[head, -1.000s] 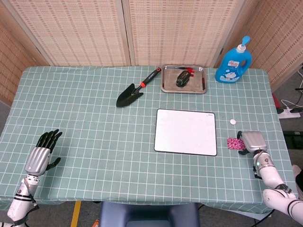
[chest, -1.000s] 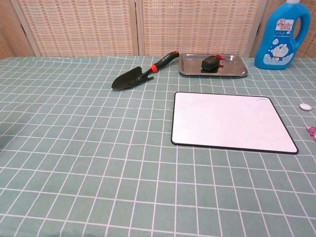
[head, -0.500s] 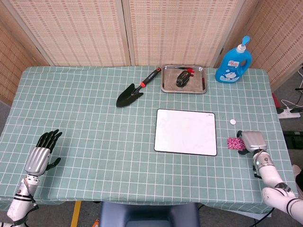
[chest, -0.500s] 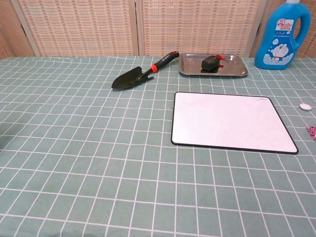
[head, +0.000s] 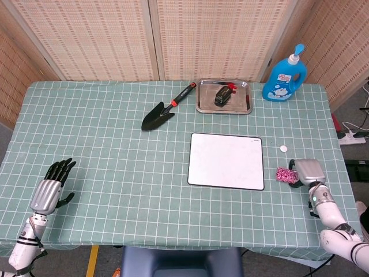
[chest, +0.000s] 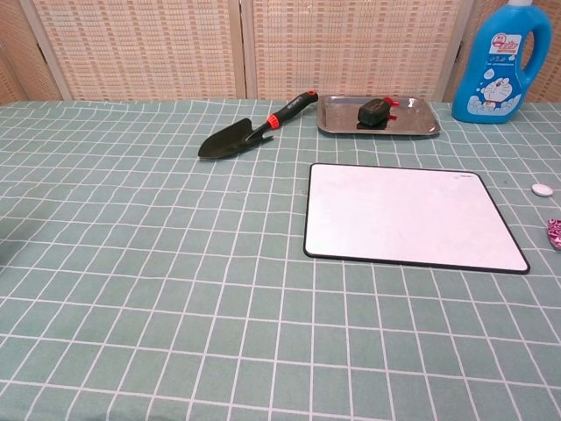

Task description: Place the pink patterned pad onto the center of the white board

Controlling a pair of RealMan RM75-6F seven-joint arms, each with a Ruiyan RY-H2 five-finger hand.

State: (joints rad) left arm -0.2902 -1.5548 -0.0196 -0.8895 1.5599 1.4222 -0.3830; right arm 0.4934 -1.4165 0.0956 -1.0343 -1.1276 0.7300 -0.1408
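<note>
Right of the white board (head: 226,161), the right hand (head: 307,172) grips the pink patterned pad (head: 283,174). Left hand (head: 51,188) hovers far left of the board, fingers spread and holding nothing.

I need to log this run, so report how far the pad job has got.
Nothing is placed yet: the white board lies bare. In hand: the right hand is at the pink patterned pad, which sits just right of the board; whether the fingers have closed on it cannot be told. The left hand hovers open above the table. Left: carry the pad over and set it at the board's center.
</note>
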